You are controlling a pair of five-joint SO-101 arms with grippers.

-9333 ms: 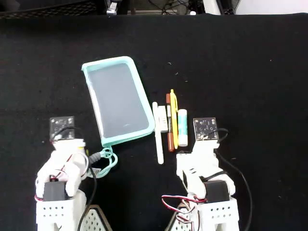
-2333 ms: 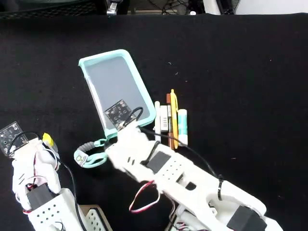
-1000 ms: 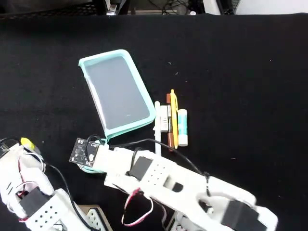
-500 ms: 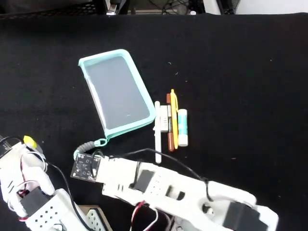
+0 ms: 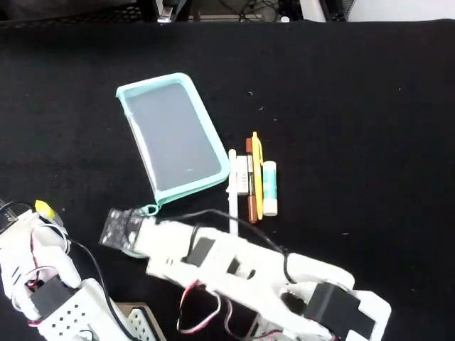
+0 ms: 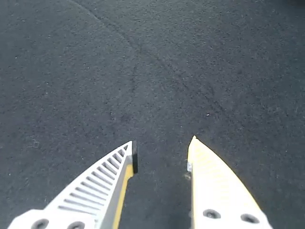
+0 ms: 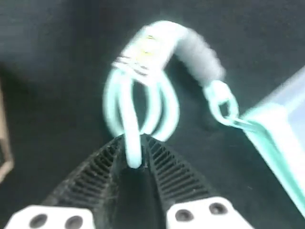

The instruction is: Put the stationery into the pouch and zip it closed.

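The pouch (image 5: 174,138) is laid lengthwise toward the table's (image 5: 370,106) near edge, with the stationery (image 5: 250,181) lined up parallel outside it. Its strap (image 7: 147,47) is clamped by the right gripper (image 7: 133,143); the left gripper (image 6: 162,143) is spread, empty.

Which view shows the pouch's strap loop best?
The right wrist view: the strap loop is close up, pinched in the right gripper. In the high view the arm covers it, leaving just the clip at the pouch corner and a bit of the loop. The left wrist view faces black tabletop.
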